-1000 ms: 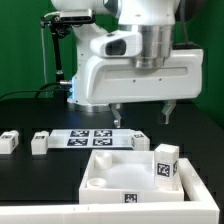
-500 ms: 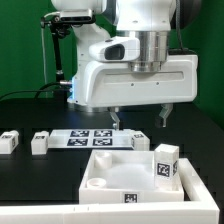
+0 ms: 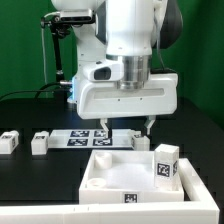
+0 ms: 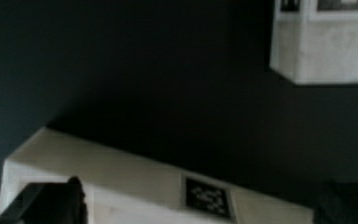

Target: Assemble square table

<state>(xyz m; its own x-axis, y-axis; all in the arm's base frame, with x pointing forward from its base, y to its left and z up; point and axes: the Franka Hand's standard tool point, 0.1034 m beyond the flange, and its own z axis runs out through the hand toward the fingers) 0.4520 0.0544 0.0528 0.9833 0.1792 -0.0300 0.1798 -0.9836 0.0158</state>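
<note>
The square table's white tray-like top [image 3: 120, 172] lies at the front of the exterior view, and one tagged white leg [image 3: 166, 163] stands upright in its right corner. Two more legs [image 3: 9, 141] [image 3: 40, 143] rest on the black table at the exterior view's left. A fourth leg [image 3: 139, 141] lies just behind the top. My gripper [image 3: 125, 127] hangs open above that leg and the marker board, holding nothing. In the wrist view a blurred white part with a tag [image 4: 123, 165] lies between the dark fingers [image 4: 51, 200] of the gripper [image 4: 197, 205].
The marker board [image 3: 85, 137] lies flat behind the top, under the gripper. A long white rail [image 3: 60, 214] runs along the front edge. A black stand [image 3: 58, 55] rises at the back left. Another blurred white piece [image 4: 327, 50] shows in the wrist view.
The gripper has moved toward the exterior view's left and come down closer to the table. It stays open, and no part has moved.
</note>
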